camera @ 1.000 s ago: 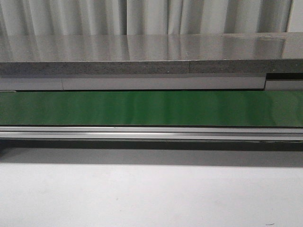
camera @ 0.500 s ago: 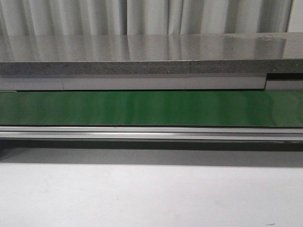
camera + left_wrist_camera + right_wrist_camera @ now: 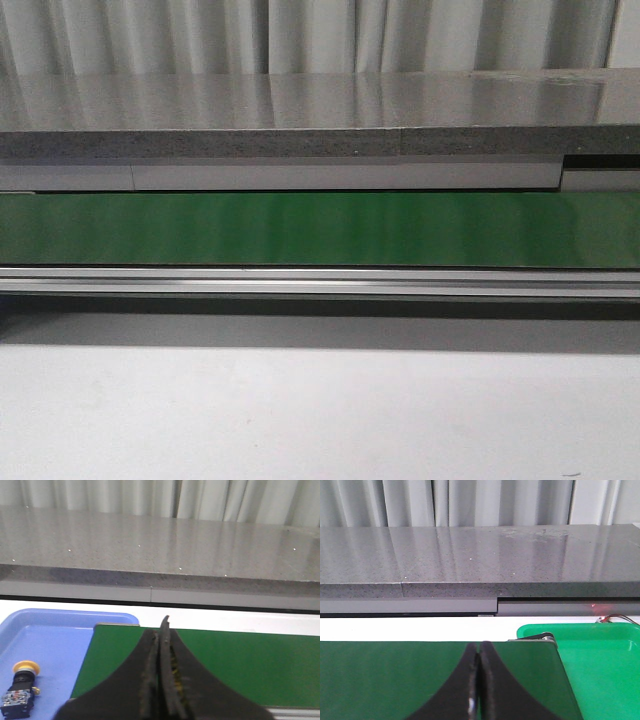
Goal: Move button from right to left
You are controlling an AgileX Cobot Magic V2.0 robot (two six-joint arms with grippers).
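The button (image 3: 20, 690), yellow cap on a black body with blue and red marks, lies on its side in a blue tray (image 3: 50, 650) in the left wrist view. My left gripper (image 3: 160, 630) is shut with nothing held, hanging over the green belt (image 3: 240, 665) just beside that tray. In the right wrist view my right gripper (image 3: 479, 652) is also shut and empty, over the green belt (image 3: 385, 675) near its other end. Neither gripper nor the button appears in the front view.
A green tray (image 3: 600, 670) sits past the belt's end in the right wrist view. The front view has the green belt (image 3: 320, 228), its metal rail (image 3: 320, 282), a white tabletop (image 3: 320, 410) and a grey stone counter (image 3: 300, 110) behind.
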